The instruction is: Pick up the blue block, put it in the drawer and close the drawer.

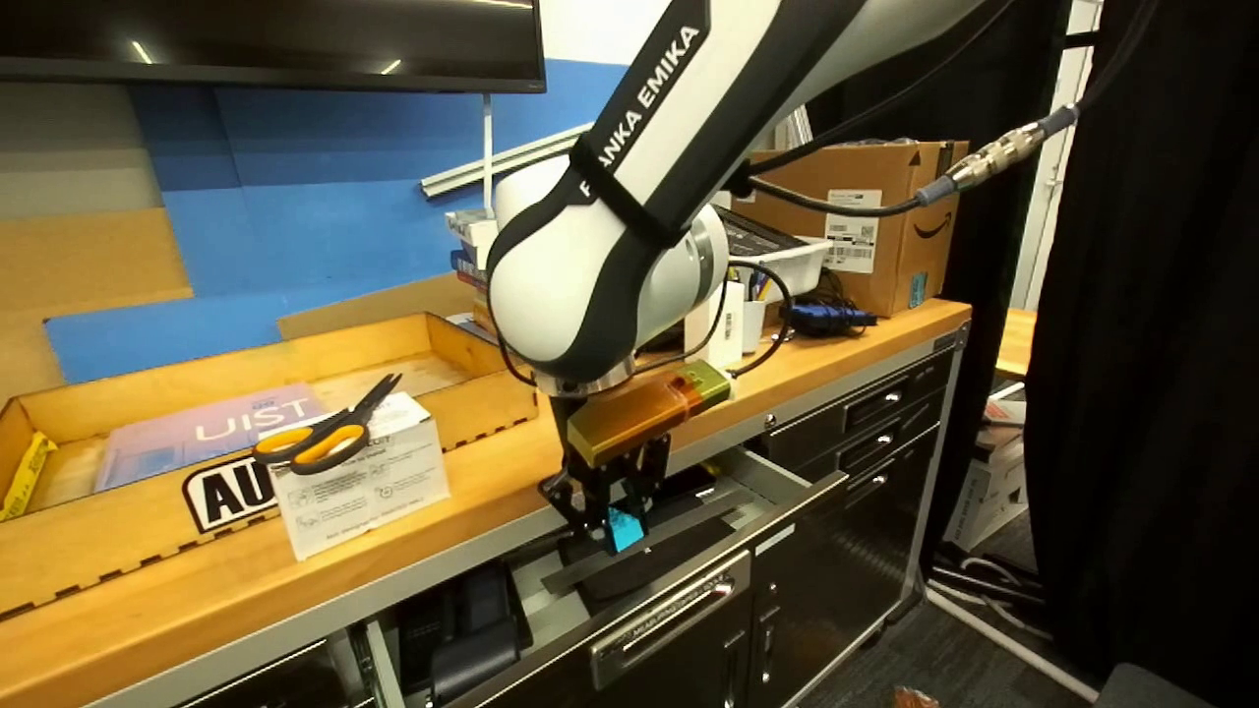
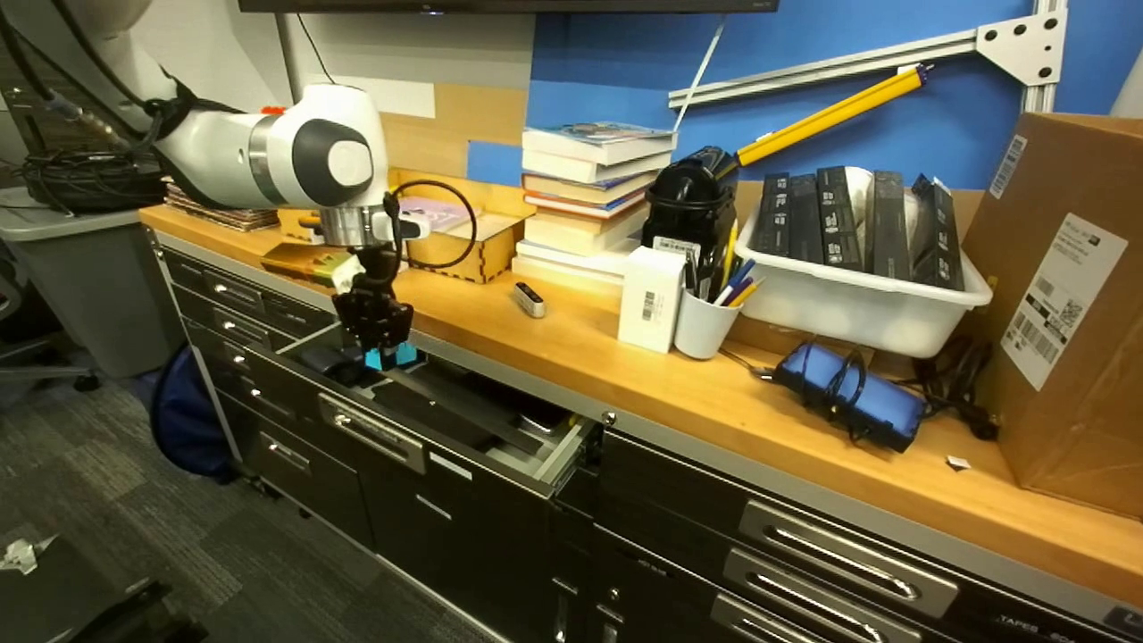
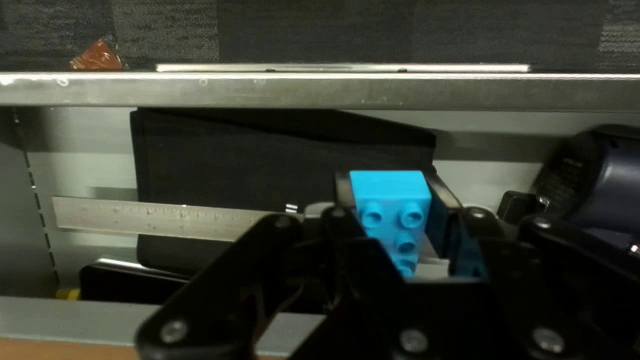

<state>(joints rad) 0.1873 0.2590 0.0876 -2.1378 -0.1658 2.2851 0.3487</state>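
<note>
Tool opening: blue block being released over the open drawer.
I have the black two-finger tool (image 3: pixel 392 195) opening around the small light-blue studded block (image 1: pixel 626 531), positioned over the pulled-out metal drawer (image 3: pixel 300 92); I cannot tell whether the block touches anything beneath it. In the drawer, my wrist view shows a steel ruler (image 3: pixel 150 217) lying across a flat black case (image 3: pixel 225 165). Beyond, on the wooden counter (image 2: pixel 563 330), a white printed carton (image 1: pixel 364 501) carries orange-and-black scissors (image 1: pixel 362 411). Behind the carton I see a shallow open wooden tray (image 1: pixel 128 536). Farther back, a tall stack of books (image 2: pixel 580 192) stands near a large flat blue wall panel (image 1: pixel 344 226).
</note>
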